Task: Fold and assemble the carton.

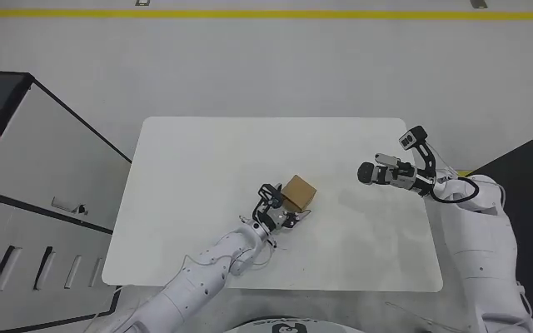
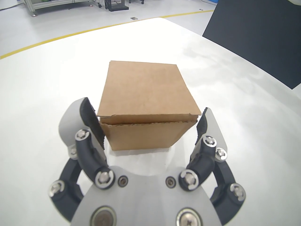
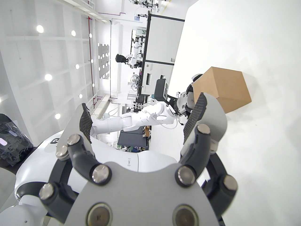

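Carton (image 1: 298,193) closed, near middle of table (image 1: 191,166); one carton, two grippers.
Left gripper (image 2: 146,106), jaws spread, flanks the carton's seam end, probably to steady it or pinch the lid flap down; right gripper (image 3: 143,100), jaws likewise spread, hangs well apart, apparently out of the way.
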Robot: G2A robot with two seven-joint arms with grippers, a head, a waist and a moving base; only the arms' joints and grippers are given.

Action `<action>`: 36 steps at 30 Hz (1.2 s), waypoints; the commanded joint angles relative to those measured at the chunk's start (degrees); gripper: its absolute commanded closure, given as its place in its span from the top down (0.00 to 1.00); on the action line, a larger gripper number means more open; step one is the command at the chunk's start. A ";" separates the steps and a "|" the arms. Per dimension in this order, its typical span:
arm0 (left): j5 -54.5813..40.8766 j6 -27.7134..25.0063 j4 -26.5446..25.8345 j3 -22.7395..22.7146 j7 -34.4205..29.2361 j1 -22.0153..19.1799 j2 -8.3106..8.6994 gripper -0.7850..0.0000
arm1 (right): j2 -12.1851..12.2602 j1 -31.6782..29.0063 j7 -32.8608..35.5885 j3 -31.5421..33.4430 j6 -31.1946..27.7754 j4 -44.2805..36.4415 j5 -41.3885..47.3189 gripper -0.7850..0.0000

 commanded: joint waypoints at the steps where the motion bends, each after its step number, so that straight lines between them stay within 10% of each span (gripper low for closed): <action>1: -0.19 0.02 0.66 0.07 0.13 -0.26 -0.26 1.00 | 0.00 0.00 0.00 0.00 0.00 0.00 0.00 1.00; 6: -0.53 -0.10 2.13 0.05 0.30 -0.65 -0.78 0.92 | 0.00 0.00 0.00 0.00 0.00 0.00 0.00 1.00; 8: -0.60 -0.23 2.47 -0.02 0.27 -0.75 -0.93 0.40 | 0.00 0.00 0.00 0.00 0.00 0.00 0.00 1.00; 11: -0.41 -0.30 2.36 -0.46 0.25 -0.71 -0.98 0.00 | 0.00 0.00 0.00 0.00 0.00 0.00 0.00 1.00; 18: 1.24 -2.30 -5.01 -4.17 -1.61 1.55 0.53 0.00 | 0.00 0.00 0.00 0.00 0.00 0.00 0.00 1.00; 28: 6.41 -12.87 -32.65 -16.72 -15.98 11.33 5.74 0.00 | 0.00 0.00 0.00 0.00 0.00 0.00 0.00 1.00; 36: 6.41 -12.87 -32.65 -16.72 -15.98 11.33 5.74 0.00 | 0.00 0.00 0.00 0.00 0.00 0.00 0.00 1.00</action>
